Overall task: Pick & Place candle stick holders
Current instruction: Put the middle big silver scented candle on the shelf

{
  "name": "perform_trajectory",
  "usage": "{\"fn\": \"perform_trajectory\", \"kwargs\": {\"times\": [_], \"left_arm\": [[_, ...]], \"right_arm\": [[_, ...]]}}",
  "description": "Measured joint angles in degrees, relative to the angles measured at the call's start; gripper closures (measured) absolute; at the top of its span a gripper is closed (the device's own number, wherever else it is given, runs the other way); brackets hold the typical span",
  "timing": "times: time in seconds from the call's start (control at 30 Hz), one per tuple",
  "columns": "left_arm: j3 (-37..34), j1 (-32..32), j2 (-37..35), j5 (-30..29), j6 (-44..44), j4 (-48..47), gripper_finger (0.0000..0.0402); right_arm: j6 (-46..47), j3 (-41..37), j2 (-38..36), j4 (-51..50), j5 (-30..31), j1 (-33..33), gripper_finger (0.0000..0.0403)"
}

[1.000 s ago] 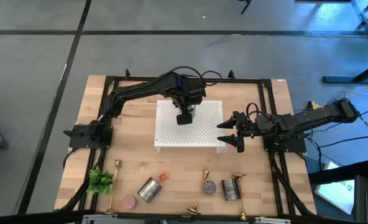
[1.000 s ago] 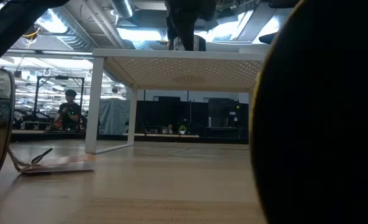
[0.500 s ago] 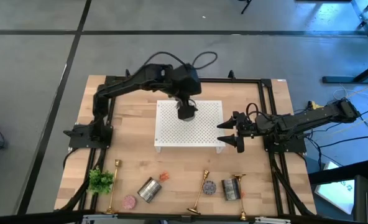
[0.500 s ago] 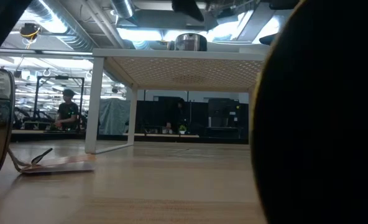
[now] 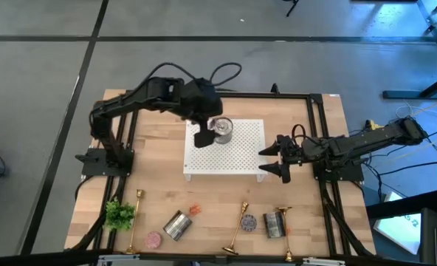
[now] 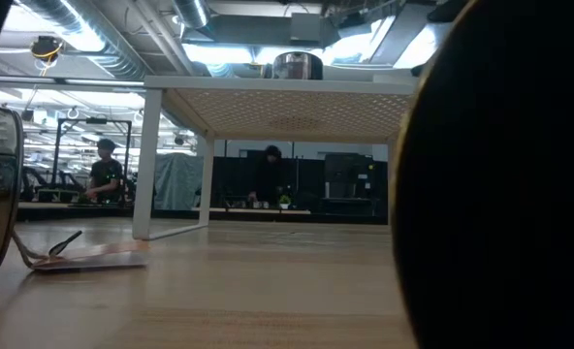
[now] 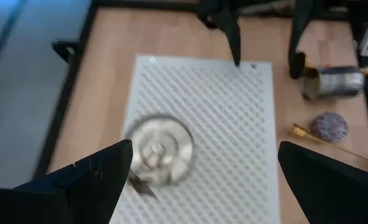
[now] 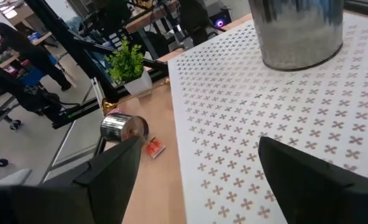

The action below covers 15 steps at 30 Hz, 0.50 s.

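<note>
High view showed the left gripper (image 5: 202,137) above the white perforated metal shelf (image 5: 241,151), its fingers apart and holding nothing, just beside a silver cylindrical tin (image 5: 221,129) that stood on the shelf. The right gripper (image 5: 272,159) waited at the shelf's right edge, also spread and empty. The slim gold candle stick holders (image 5: 240,224) lay on the wooden table (image 5: 159,155) near its front edge, among other tins. A risk was that a round stick would roll or slip when pinched.
</note>
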Motion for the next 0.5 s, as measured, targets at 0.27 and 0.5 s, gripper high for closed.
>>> {"fn": "perform_trajectory", "kwargs": {"times": [0.27, 0.5], "left_arm": [[-26.23, -2.76, -14.94, -0.23, -0.96, 17.95, 0.0001], [-53.34, -2.72, -29.80, 0.02, -1.42, 44.33, 0.0001]], "right_arm": [[0.16, 0.00, 0.00, 1.32, 0.04, 0.94, 0.0075], [-3.68, 0.00, 0.00, 6.93, -0.03, 1.06, 0.0075]]}}
